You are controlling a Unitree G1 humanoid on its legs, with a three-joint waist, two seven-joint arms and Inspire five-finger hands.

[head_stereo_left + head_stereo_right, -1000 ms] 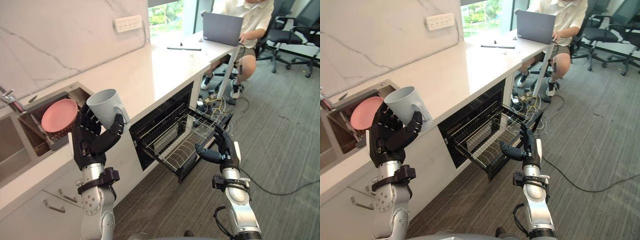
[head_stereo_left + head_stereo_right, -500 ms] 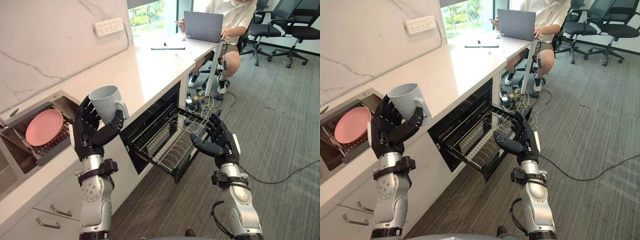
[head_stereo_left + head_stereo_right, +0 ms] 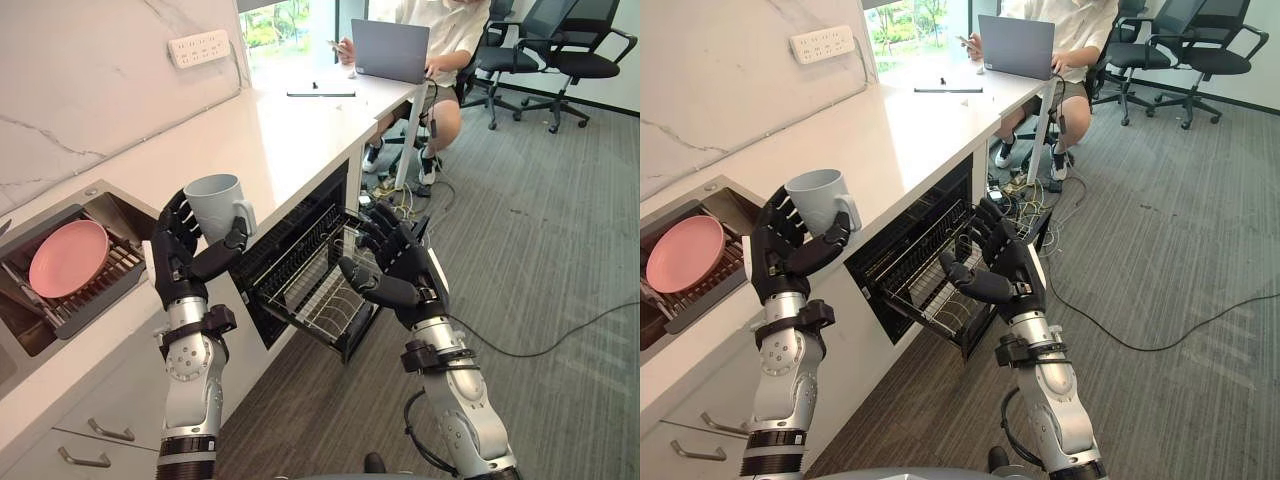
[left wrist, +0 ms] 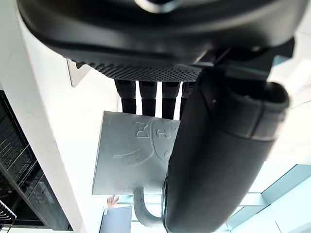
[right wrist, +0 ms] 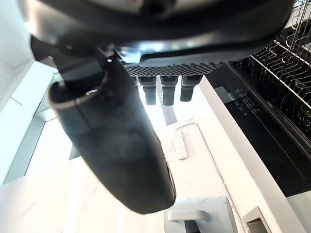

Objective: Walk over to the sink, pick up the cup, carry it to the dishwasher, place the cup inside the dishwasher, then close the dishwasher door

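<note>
Mug [image 3: 215, 203], pale grey and upright, is clasped in my left hand [image 3: 180, 262], fingers and thumb wrapped round it, raised at the counter [image 3: 270, 140] edge. My right hand [image 3: 395, 275] is spread wide, holding nothing, in front of the open dishwasher's [image 3: 290, 232] pulled-out wire rack [image 3: 305, 297].

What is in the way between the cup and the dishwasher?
Nothing much. The cup, held in the left hand, is just beside the open dishwasher, and its pulled-out rack looks empty. Only the open right hand hangs in front of the rack's outer part and might need to move aside.
</note>
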